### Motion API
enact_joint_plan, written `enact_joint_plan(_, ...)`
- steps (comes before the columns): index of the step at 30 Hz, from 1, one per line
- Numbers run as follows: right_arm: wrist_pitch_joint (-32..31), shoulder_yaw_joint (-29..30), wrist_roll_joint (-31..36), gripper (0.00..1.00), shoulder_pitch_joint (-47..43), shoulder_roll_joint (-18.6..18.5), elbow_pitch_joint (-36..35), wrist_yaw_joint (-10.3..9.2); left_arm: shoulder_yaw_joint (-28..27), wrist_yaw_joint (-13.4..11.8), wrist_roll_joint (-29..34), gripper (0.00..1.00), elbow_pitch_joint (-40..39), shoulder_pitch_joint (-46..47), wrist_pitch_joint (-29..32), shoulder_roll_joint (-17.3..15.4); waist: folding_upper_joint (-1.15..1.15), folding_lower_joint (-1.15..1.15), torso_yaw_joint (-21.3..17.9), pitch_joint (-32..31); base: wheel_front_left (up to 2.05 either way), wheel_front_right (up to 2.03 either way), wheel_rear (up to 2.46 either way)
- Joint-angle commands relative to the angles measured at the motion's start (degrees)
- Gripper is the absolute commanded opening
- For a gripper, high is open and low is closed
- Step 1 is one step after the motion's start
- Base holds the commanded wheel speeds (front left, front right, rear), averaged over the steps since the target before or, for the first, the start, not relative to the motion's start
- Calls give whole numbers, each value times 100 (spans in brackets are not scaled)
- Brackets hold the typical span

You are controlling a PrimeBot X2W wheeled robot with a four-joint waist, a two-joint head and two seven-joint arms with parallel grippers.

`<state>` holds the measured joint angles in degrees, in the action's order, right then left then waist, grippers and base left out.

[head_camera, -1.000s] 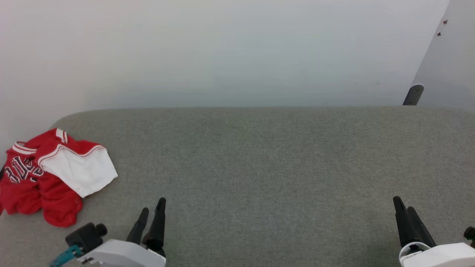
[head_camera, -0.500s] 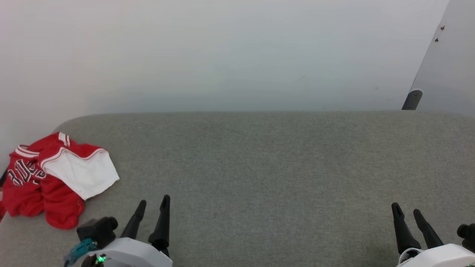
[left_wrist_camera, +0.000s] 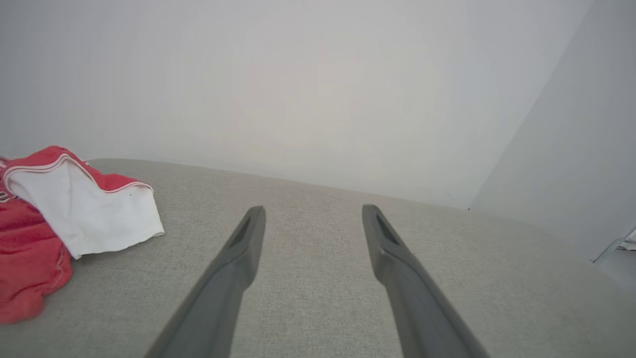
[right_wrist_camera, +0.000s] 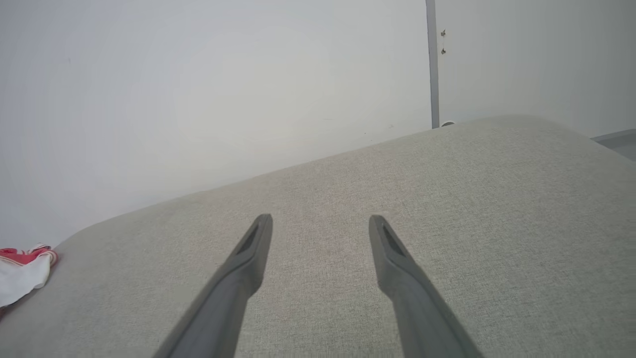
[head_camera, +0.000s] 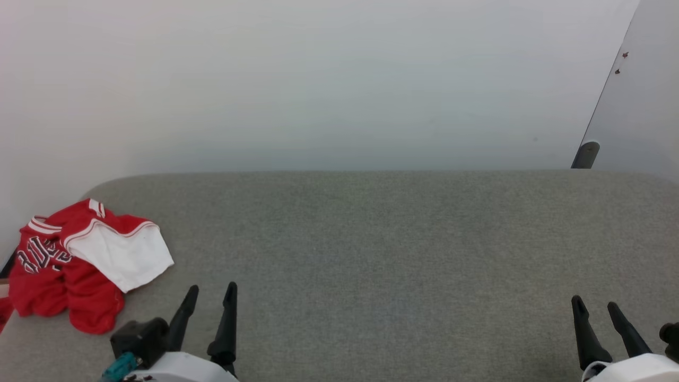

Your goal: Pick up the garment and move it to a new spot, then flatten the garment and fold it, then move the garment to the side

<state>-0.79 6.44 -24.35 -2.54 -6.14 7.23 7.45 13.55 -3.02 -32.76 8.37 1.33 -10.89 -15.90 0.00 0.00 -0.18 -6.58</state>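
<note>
Clearly your garment (head_camera: 79, 265) lies bunched at the far left edge of the grey cushion (head_camera: 371, 239), so your left gripper (head_camera: 212, 288) hovers nearest, fingers apart and empty; the right gripper (head_camera: 594, 303), likewise spread, waits well away.

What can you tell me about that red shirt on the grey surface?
The shirt is a soft red sports jersey with a white sleeve, red-white striped trim and dark, white-outlined lettering. It lies crumpled in a heap at the left end of the grey surface, sleeve spread on top. Nothing grips it.
</note>
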Motion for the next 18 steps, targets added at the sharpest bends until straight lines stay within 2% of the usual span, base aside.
enact_joint_plan(1, -9, 36, 158, 100, -59, -33, -85, 5, -33, 21, 192, 100, -77, -37, -54, -49, 0, 0, 1, -35, 0, 0, 0)
enact_joint_plan(18, -57, 144, 953, 100, -232, -59, -295, 5, -342, 91, 1137, 100, -271, -272, -251, -27, 0, 0, 23, -200, 0, 0, 0)
